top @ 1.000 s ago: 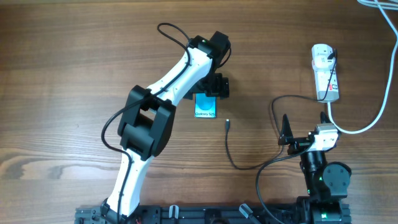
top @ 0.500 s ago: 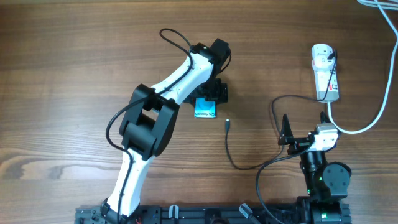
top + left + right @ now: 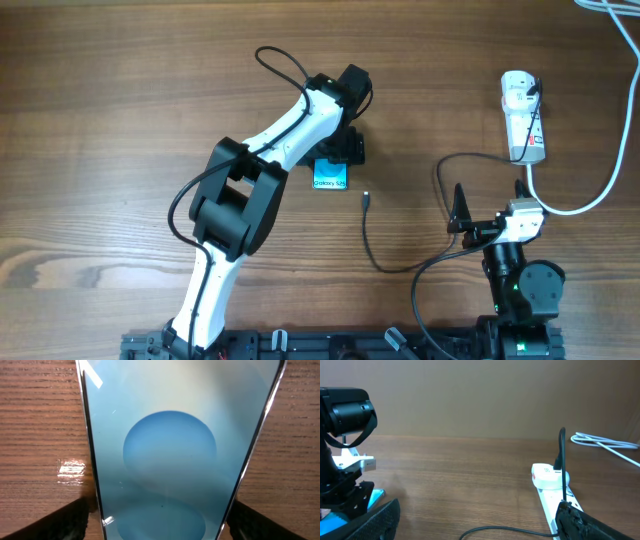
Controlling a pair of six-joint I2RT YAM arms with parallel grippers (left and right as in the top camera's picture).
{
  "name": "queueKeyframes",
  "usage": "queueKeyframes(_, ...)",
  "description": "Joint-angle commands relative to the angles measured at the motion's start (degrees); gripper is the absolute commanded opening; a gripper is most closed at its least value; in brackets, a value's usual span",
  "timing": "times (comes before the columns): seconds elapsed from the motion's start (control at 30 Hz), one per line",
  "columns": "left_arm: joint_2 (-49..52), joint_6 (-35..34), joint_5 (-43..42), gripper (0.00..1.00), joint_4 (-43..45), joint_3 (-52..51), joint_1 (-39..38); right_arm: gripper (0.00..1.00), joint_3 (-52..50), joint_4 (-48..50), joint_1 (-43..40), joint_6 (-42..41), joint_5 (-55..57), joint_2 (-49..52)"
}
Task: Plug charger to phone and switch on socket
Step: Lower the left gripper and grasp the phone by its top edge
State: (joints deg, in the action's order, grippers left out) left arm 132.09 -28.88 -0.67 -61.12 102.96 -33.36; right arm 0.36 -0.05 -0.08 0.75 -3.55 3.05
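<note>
Left claw (image 3: 338, 152) is hovering low over the far end of the phone (image 3: 330, 179), which is lying screen-up on the table (image 3: 120, 120). Its fingers (image 3: 60, 522) are flanking the phone's long edges, spread wide; whether they are gripping cannot be told. Charger (image 3: 367, 201) tip is lying just right of the phone, not touching it. Right claw (image 3: 490, 203) is gaping wide, holding nothing. Socket (image 3: 522, 120) is lying at far right
</note>
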Motion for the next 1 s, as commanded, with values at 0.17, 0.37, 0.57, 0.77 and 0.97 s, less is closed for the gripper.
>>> queueKeyframes(0.17,2.7,-0.1,0.4,0.81,1.0,-2.2,0.1,1.0,-0.1,0.1,-0.2,0.6,0.6,-0.2)
queueKeyframes(0.37,2.7,-0.1,0.3,0.75,0.8,-2.1,0.2,1.0,-0.1,0.1,-0.2,0.6,0.5,-0.2)
queueKeyframes(0.57,1.7,-0.1,0.3,0.71,-5.2,2.6,0.2,1.0,-0.1,0.1,-0.2,0.6,0.5,-0.2)
queueKeyframes(0.77,-4.5,-0.1,-2.0,0.7,-10.9,4.2,0.2,1.0,-0.1,0.1,-0.2,0.6,0.5,-0.2)
queueKeyframes(0.97,-13.3,6.4,-22.1,0.7,-15.4,4.2,0.7,1.0,-0.1,0.1,-0.2,0.6,0.5,-0.2)
